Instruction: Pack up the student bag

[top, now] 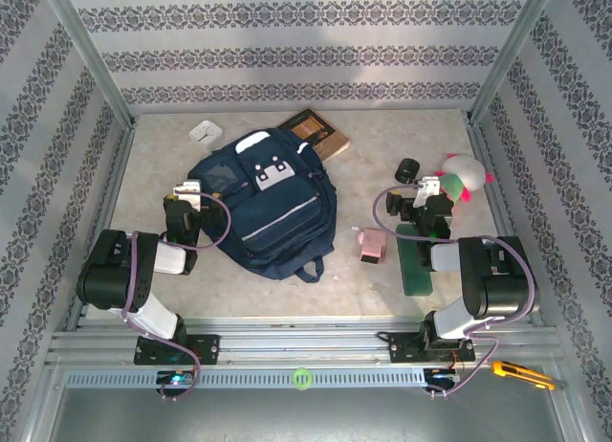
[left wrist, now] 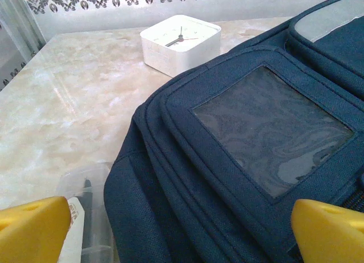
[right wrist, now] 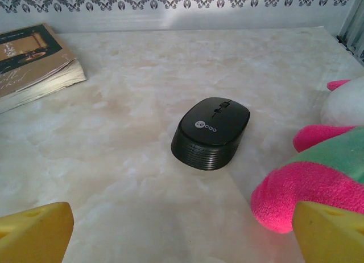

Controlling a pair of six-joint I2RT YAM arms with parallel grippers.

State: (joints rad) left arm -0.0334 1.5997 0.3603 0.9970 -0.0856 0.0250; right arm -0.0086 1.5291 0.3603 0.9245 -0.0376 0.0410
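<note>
The student bag (top: pixel 271 210), a large navy backpack with a grey-white patch, lies flat mid-table. Its side with a clear window pocket (left wrist: pixel 273 132) takes up most of the left wrist view. My left gripper (top: pixel 187 187) is at the bag's left edge, open, its yellow fingers (left wrist: pixel 34 226) wide apart with bag fabric between them, gripping nothing. My right gripper (top: pixel 427 186) stands open on the right, just short of a black mouse (right wrist: pixel 211 132), with bare table between its fingers (right wrist: pixel 333 231).
A white square clock (left wrist: pixel 181 42) and a book (top: pixel 316 131) lie behind the bag. A pink-green plush toy (right wrist: pixel 318 177) sits right of the mouse. A clear pen case (left wrist: pixel 88 212) lies by the bag's left edge. A pink object (top: pixel 371 244) and dark green item (top: pixel 417 260) lie near the right arm.
</note>
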